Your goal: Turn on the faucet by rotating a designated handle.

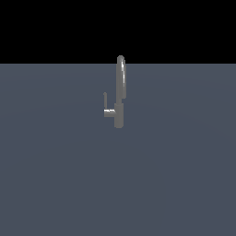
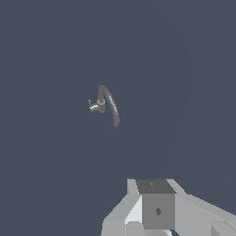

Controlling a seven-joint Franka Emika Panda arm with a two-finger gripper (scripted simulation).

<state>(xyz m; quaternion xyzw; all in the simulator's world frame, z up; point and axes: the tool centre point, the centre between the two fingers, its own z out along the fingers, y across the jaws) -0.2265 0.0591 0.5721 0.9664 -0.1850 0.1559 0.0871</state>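
Note:
The faucet [image 1: 120,99] is a small grey metallic tap standing upright on the flat grey-blue ground, with a tall narrow arched spout. Its handle [image 1: 106,108] is a thin L-shaped lever: a short stub off the body toward the exterior view's left, ending in a slim upright rod. The wrist view shows the faucet [image 2: 109,105] from above and far off, with the handle [image 2: 94,106] beside it. Part of my gripper [image 2: 156,205] shows at the edge of the wrist view, well apart from the faucet and holding nothing. Its jaws are not clear. The arm is out of the exterior view.
A flat grey-blue ground [image 1: 118,184] runs all around the faucet, with a black background above the horizon. No other objects show.

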